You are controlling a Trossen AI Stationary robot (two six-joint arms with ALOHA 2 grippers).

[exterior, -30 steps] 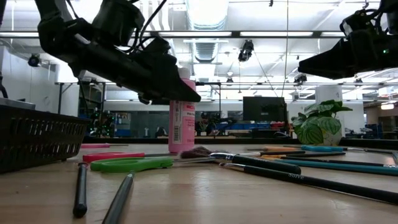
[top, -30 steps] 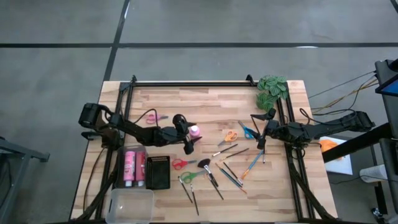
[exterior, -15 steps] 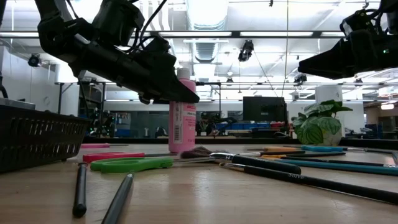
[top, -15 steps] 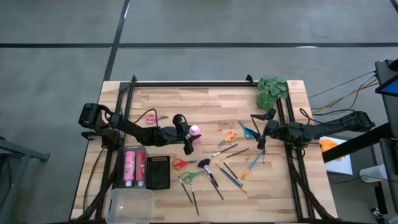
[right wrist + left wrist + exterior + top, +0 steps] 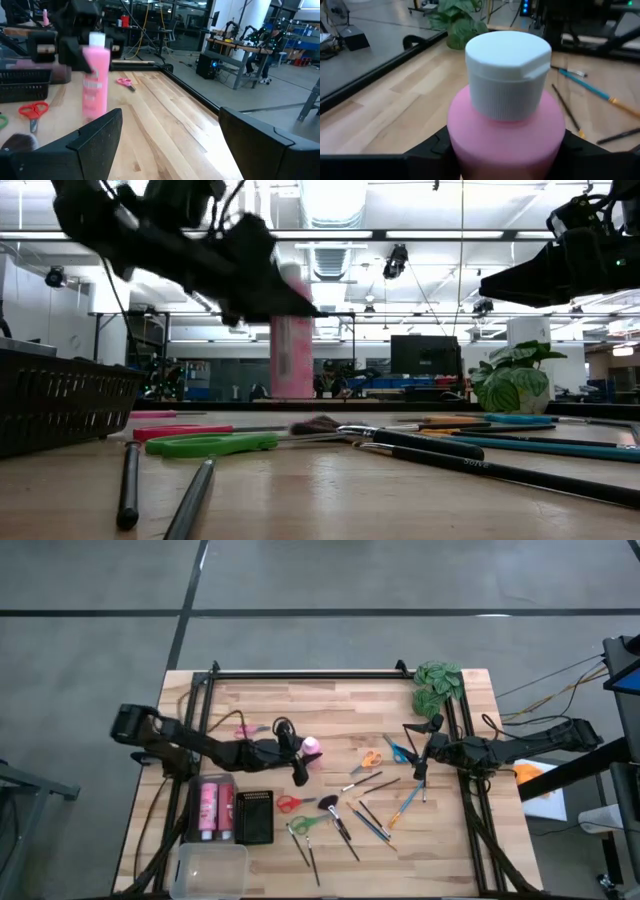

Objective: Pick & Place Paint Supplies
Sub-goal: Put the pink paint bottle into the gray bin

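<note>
The left gripper (image 5: 303,758) sits near the middle of the table (image 5: 330,710), its fingers (image 5: 427,150) closed on either side of the pink paint bottle (image 5: 312,746), partway shut around the bottle's body just below the white cap (image 5: 507,70). In the low view the bottle (image 5: 292,340) stands upright between the dark fingers, and its base appears clear of the tabletop, though that picture is too smeared to be sure.

Just beside the gripper, toward the front edge, lie red-handled scissors (image 5: 290,803), green-handled scissors (image 5: 305,824) and a scatter of thin brushes (image 5: 350,825). Further left of these stands a black mesh basket (image 5: 254,817), and beside it a clear container with two more pink bottles (image 5: 215,807). Small pink-handled scissors (image 5: 245,729) lie behind the left arm.

The right gripper (image 5: 421,756) hovers near the right side of the table with its fingers (image 5: 95,137) spread wide and nothing between them. Beside it lie orange-handled scissors (image 5: 370,758), blue-handled scissors (image 5: 397,749) and a blue-handled brush (image 5: 405,803). It stays well apart from the held bottle. A green leafy clump (image 5: 437,685) rests at the far right corner.
</note>
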